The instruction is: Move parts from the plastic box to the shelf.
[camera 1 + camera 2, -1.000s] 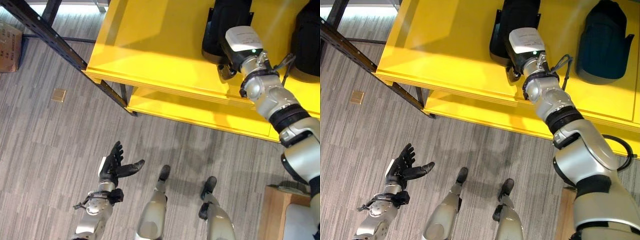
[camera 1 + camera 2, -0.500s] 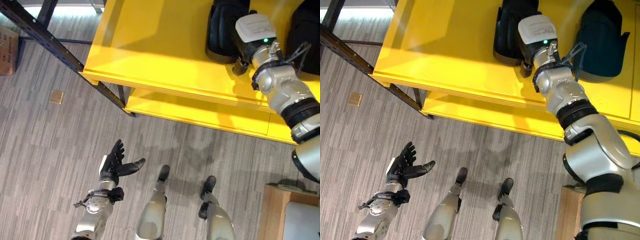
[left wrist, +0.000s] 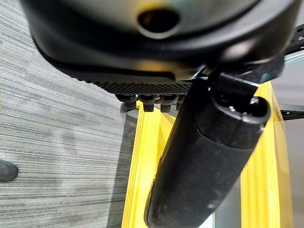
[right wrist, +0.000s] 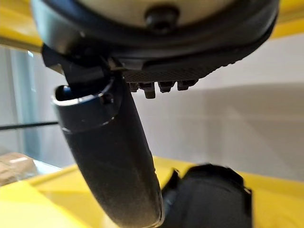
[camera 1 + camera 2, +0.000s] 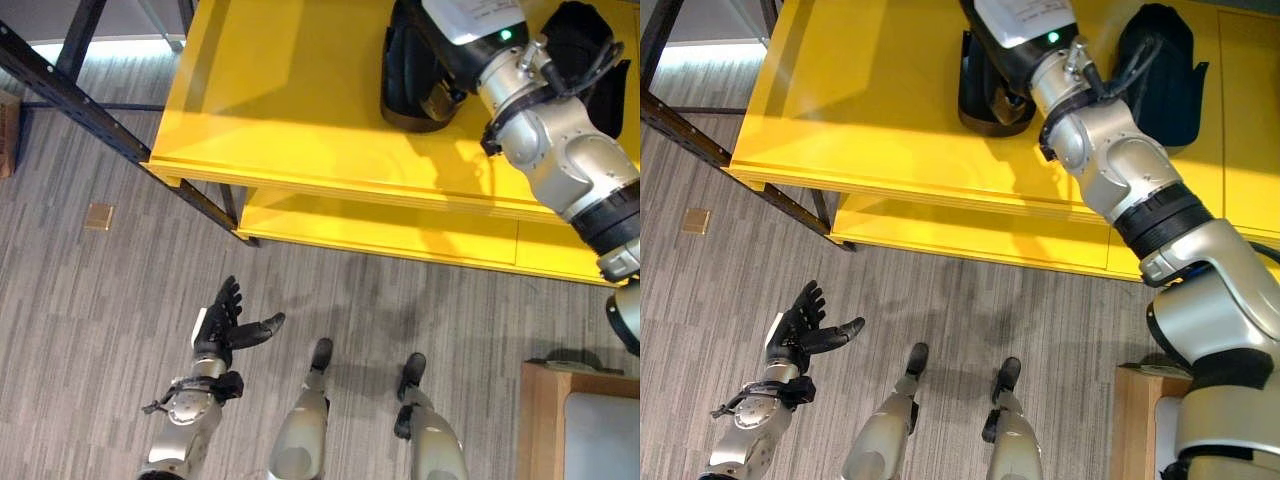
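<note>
Two dark moulded parts lie on the top of the yellow shelf [image 5: 300, 90]: one [image 5: 990, 95] near the middle, the other [image 5: 1155, 70] further right. My right arm reaches over the shelf above the nearer part. In the right wrist view my right hand [image 4: 156, 57] is open, with its thumb [image 4: 114, 161] straight and nothing held, and a dark part [image 4: 209, 194] lies on the yellow board below it. My left hand [image 5: 225, 325] hangs low over the floor, open and holding nothing, with its fingers spread.
A lower yellow shelf board [image 5: 400, 235] sticks out under the top one. A black steel rack beam [image 5: 80, 100] runs across the floor at the left. A small brown square [image 5: 98, 215] lies on the grey carpet. A wooden box corner [image 5: 545, 420] stands at the lower right.
My right arm has risen higher over the shelf, still above the nearer dark part. The camera has shifted a little. The left hand has stayed where it was.
</note>
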You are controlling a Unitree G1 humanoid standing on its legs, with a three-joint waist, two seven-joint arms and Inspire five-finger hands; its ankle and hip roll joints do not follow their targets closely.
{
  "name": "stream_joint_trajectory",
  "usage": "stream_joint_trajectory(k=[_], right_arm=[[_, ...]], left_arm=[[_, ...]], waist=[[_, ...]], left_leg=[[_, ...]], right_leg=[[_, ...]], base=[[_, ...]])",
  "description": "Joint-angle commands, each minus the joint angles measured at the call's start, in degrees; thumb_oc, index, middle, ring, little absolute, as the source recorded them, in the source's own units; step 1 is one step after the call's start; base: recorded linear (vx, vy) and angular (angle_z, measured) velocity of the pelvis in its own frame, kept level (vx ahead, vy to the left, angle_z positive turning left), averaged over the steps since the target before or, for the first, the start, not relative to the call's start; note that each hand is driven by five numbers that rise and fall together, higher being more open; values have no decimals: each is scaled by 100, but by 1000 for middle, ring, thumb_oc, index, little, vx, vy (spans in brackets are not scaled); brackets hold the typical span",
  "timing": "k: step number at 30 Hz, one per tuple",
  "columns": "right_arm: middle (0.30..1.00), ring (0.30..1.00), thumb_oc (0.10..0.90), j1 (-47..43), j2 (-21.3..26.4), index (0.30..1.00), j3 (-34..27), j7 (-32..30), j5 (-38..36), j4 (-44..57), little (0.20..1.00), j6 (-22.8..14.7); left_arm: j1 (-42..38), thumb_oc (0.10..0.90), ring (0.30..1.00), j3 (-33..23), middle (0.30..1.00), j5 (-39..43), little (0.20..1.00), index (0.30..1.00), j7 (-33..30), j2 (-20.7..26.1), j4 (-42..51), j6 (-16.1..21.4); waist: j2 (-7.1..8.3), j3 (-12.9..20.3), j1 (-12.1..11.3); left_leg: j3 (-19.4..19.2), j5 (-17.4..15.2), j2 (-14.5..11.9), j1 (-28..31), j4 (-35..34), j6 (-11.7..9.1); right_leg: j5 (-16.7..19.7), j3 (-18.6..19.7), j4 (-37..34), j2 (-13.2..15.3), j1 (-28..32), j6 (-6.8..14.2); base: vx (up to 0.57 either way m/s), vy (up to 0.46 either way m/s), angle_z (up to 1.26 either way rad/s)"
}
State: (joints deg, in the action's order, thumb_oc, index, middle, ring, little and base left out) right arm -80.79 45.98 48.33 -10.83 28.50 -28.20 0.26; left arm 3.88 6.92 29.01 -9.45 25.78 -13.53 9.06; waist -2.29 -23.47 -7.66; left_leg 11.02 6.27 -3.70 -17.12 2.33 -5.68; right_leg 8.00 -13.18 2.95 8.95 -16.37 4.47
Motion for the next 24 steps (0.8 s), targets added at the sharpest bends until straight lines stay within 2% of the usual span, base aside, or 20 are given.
stream_joint_trajectory(k=[1,7,9,12,14,16,20,22,24], right_arm=[[1000,1000,900,-448,151,1000,-371,-353,-234,343,1000,-61],[1000,1000,900,282,477,1000,-1092,-291,-465,1352,1000,-197],[1000,1000,900,966,612,1000,-1626,-261,-630,1886,1000,-294],[1000,1000,900,1987,437,1000,-2409,-261,-926,2439,1000,-402],[1000,1000,900,2887,17,1000,-3015,-305,-1161,2850,1000,-540],[1000,1000,900,3179,-94,1000,-3161,-257,-1216,2994,1000,-580],[1000,1000,900,4730,-1158,1000,-3922,-332,-1693,3640,1000,-855],[1000,1000,900,5025,-1321,1000,-4005,-283,-1783,3763,1000,-892],[1000,1000,900,5584,-1558,1000,-4204,-240,-1877,4050,1000,-1013]], left_arm=[[367,900,1000,-239,1000,38,1000,1000,-117,420,359,373],[530,900,1000,-424,1000,-70,1000,1000,-85,308,366,271],[628,900,1000,-522,1000,-140,1000,1000,-58,191,358,218],[724,900,1000,-589,1000,-198,1000,1000,-78,63,378,161],[839,900,1000,-648,1000,-255,1000,1000,-60,-127,452,102],[866,900,1000,-643,1000,-291,1000,1000,-33,-160,465,86],[867,900,1000,-607,1000,-550,1000,1000,-50,-313,627,41],[879,900,1000,-602,1000,-589,1000,1000,-54,-331,649,56],[868,900,1000,-598,1000,-761,1000,1000,-38,-355,711,86]], waist=[[440,632,-11],[535,810,75],[587,950,139],[629,1089,201],[623,1235,266],[631,1270,279],[630,1467,389],[629,1517,402],[643,1586,473]], left_leg=[[-166,-417,-244,286,72,71],[-228,-523,-241,520,82,100],[-275,-574,-224,692,43,125],[-319,-622,-199,871,-26,164],[-389,-699,-120,1032,-72,251],[-421,-723,-94,1078,-70,279],[-515,-736,118,1225,-164,430],[-535,-822,154,1277,-161,458],[-574,-922,322,1342,-91,551]], right_leg=[[-293,190,323,294,39,309],[-282,233,197,305,308,339],[-251,260,73,306,484,371],[-185,297,-95,311,649,416],[-114,392,-198,323,747,460],[-105,410,-213,337,779,478],[59,476,-278,537,874,603],[39,471,-289,580,927,651],[97,509,-291,726,985,740]], base=[[0,0,0],[54,19,-2],[88,35,-8],[80,68,-13],[80,104,-15],[26,82,-18],[36,155,-17],[43,102,-7],[43,234,-10]])
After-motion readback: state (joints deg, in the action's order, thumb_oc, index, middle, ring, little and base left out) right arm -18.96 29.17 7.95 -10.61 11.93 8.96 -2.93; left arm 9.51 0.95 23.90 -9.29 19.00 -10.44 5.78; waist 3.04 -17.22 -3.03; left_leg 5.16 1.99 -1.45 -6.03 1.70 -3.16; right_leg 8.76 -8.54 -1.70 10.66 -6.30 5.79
